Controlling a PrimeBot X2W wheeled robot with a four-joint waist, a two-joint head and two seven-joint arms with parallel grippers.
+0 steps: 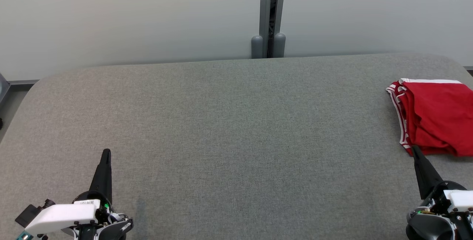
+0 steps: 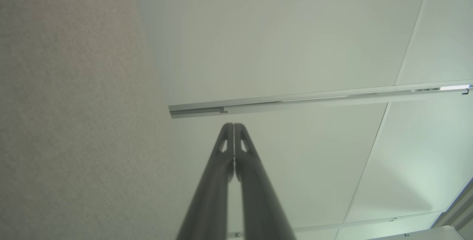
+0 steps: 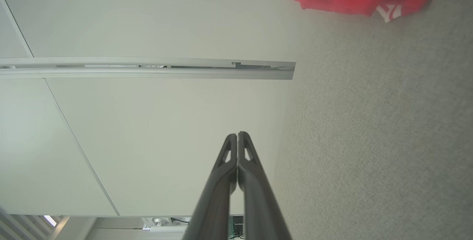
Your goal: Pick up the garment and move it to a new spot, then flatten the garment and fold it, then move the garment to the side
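- Nearest me: left end effector (image 1: 106,154) at low left, fingers clenched tip to tip, nothing in them, well apart from the cloth.
- Right end effector (image 1: 414,149) at low right, also clenched and empty. Its tip sits just at the near-left corner of the red shorts (image 1: 438,118).
- Shorts lie in rough layers w/ white trim, far right on the grey surface (image 1: 229,122), partly cut off by the frame edge.
- My read: either the set-aside is done or a pick-up is due; can't tell which.
- If it's a pick-up, the right arm is the one for it. Fingers must part first, then come down on that near corner and pinch all layers, not just the top one, or it'll unfurl on the lift.
- Lift clear before carrying toward the bare middle; no dragging.
- Left arm is best brought in once the cloth is mid-surface, for flattening.
- Head view gives the whole layout: both arms, shorts' striped side, grey post (image 1: 272,11) at the back wall.
- Right wrist view adds the shut fingertips up close + a white marking on the cloth's hem.
- Left wrist view adds its own shut tips against a wall rail (image 2: 295,99).
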